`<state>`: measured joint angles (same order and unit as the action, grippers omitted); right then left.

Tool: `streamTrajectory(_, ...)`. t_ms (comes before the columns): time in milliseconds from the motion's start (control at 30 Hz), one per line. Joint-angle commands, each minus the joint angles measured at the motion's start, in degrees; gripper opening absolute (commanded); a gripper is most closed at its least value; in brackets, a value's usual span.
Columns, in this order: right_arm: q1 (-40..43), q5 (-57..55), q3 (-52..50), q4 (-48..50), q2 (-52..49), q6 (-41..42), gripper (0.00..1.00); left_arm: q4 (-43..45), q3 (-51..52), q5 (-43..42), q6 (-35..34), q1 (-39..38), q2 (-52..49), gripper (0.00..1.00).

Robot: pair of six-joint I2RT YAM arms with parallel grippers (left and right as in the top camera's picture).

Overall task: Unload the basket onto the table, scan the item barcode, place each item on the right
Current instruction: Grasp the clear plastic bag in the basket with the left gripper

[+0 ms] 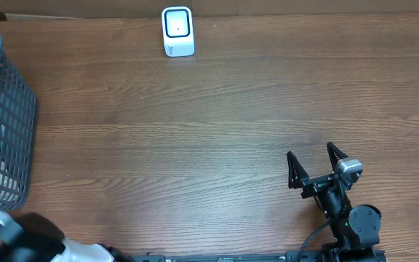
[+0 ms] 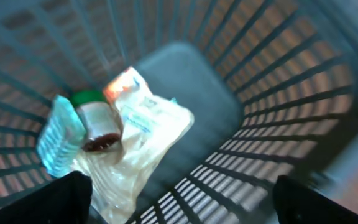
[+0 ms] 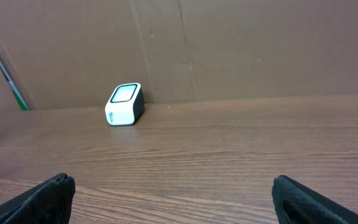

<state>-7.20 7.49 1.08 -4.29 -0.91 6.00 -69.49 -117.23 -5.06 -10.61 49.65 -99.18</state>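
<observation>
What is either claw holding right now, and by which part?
Nothing. The left claw hangs open above the grey slatted plastic basket; the right claw sits open above the brown wooden table.

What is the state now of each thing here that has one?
Basket: upright, items inside
Left gripper: open, empty, over it
Right gripper: open, empty
Jar: green lid on, lying on pouch
Scanner: upright, nothing before it
</observation>
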Motion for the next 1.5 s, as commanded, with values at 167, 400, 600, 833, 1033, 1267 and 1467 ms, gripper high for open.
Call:
streamTrajectory(167, 0.20, 0.13, -0.61, 0.24, 0.20, -0.09, 1.00, -0.70, 0.85, -0.94, 1.68, 0.15, -13.97, 0.98)
streamTrajectory(400, 0.20, 0.13, -0.61, 0.24, 0.20, -0.09, 1.00, -0.90, 1.92, -0.17, 5.79, -0.59, -19.47, 0.95)
streamTrajectory(600, 0.20, 0.11, -0.61, 0.24, 0.20, -0.09, 1.00, 2.91, 8.09, 4.15, 6.93, -2.47, -20.79, 0.94)
streamTrajectory(833, 0.20, 0.11, -0.61, 0.24, 0.20, -0.09, 1.00, 8.04, 14.91, 11.54, 6.25, -2.27, -22.73, 0.93)
streamTrajectory(1033, 0.20, 0.11, -0.61, 0.24, 0.20, -0.09, 1.00, 8.74, 14.97, 14.67, 5.88, -1.88, -24.09, 0.87)
streamTrajectory(1267, 0.20, 0.11, -0.61, 0.24, 0.20, -0.09, 1.00, 9.70, 14.99, 14.67, 5.90, -1.70, -26.86, 0.74)
streamTrajectory(1467, 0.20, 0.11, -0.61, 0.24, 0.20, -0.09, 1.00, 8.52, 14.99, 14.64, 5.90, -1.70, -28.76, 0.17)
